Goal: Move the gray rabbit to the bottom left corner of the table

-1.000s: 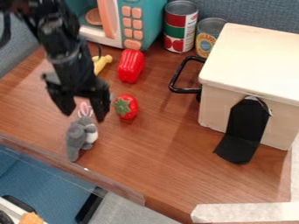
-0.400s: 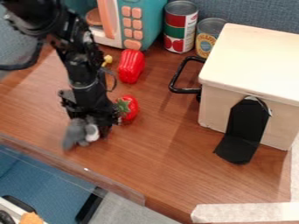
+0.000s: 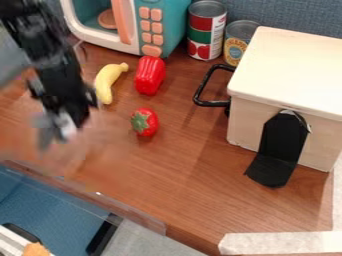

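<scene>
Camera view: pale tape (image 3: 287, 243) runs along the worktop (image 3: 200, 200) at its near right corner, while blue fabric (image 3: 40, 200) lies beyond and below the near left edge, where a clear strip (image 3: 127, 212) follows the rim. On the right, a black stand (image 3: 284, 145) has its foot flat on the worktop and its back upright against the front of a pale lidded box (image 3: 287, 75). Toward the left edge, the gripper (image 3: 65, 119) hangs with its fingers closed around the gray rabbit (image 3: 48, 132), which is blurred, its white front to the right; whether it touches the wood I cannot tell. The black arm (image 3: 47, 55) comes down from the upper left. To the right of the gripper, apart from it, lies a red toy fruit (image 3: 149, 123) with a green top. A black handle (image 3: 202, 95) juts from the box's left side. Farther back, a yellow banana (image 3: 105, 85) lies to the left of a red pepper (image 3: 149, 75). Near the far edge stand a shorter can (image 3: 236, 49) with a yellow label and, just beside it, a taller red and green can (image 3: 205, 31). Left of those is a teal toy microwave (image 3: 170, 22), door closed, in front of a blue-gray partition (image 3: 294, 15).
</scene>
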Tool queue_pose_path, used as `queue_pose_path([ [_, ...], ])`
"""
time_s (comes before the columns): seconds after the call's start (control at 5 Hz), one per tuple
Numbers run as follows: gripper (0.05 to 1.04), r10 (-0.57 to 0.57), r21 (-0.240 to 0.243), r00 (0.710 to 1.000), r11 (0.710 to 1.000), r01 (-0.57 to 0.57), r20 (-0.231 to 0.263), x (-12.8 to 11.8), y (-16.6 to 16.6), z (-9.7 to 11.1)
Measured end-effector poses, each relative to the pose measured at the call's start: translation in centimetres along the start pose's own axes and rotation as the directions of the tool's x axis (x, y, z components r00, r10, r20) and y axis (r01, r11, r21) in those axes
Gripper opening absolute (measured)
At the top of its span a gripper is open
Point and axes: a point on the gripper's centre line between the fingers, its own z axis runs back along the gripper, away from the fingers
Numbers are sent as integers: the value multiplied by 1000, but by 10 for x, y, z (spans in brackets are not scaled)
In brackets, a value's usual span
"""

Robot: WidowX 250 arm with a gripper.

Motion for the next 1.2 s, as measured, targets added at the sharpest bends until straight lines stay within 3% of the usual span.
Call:
queue_pose_path([
  [0.2,361,36,3,999,999,-36,41,15,35,10],
  [0.6,360,59,61,998,996,-61,28,18,87,-16],
  [1.0,360,116,82,993,990,-114,-21,20,127,-38],
  [1.2,437,112,97,992,990,-107,-52,17,130,-42],
])
